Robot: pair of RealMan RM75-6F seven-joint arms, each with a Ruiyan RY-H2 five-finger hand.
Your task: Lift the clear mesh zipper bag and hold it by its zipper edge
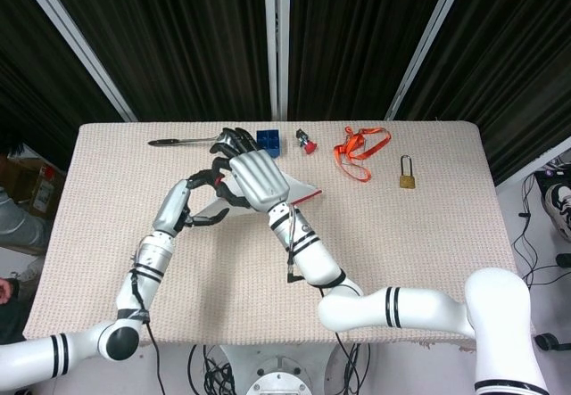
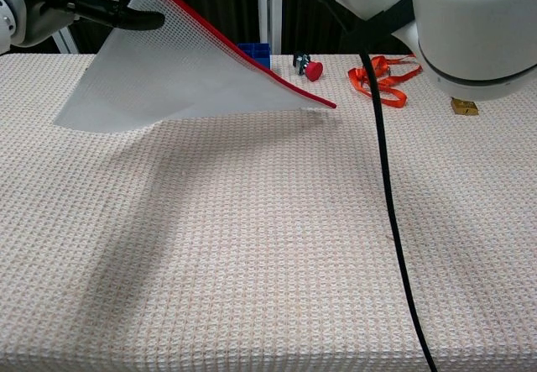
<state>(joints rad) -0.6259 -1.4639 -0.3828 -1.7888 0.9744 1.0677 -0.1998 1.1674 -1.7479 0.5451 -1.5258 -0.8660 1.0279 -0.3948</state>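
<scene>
The clear mesh zipper bag [image 2: 193, 78] hangs tilted above the table, its red zipper edge [image 2: 252, 61] running from the top left corner down to a low right corner. In the head view the bag [image 1: 302, 190] shows on both sides of my right hand [image 1: 252, 179], which grips it from above. My left hand [image 1: 192, 201] is at the bag's upper left corner, dark fingers [image 2: 126, 18] lying against the mesh. Whether the left hand grips the bag is not clear. In the chest view my right hand is out of frame.
Along the far edge of the table [image 1: 428, 261] lie a spoon [image 1: 187, 140], a blue block [image 1: 268, 137], a small red-capped piece [image 1: 307, 144], an orange lanyard [image 1: 361, 150] and a brass padlock [image 1: 407, 174]. A black cable [image 2: 390, 204] hangs down at the right of the chest view.
</scene>
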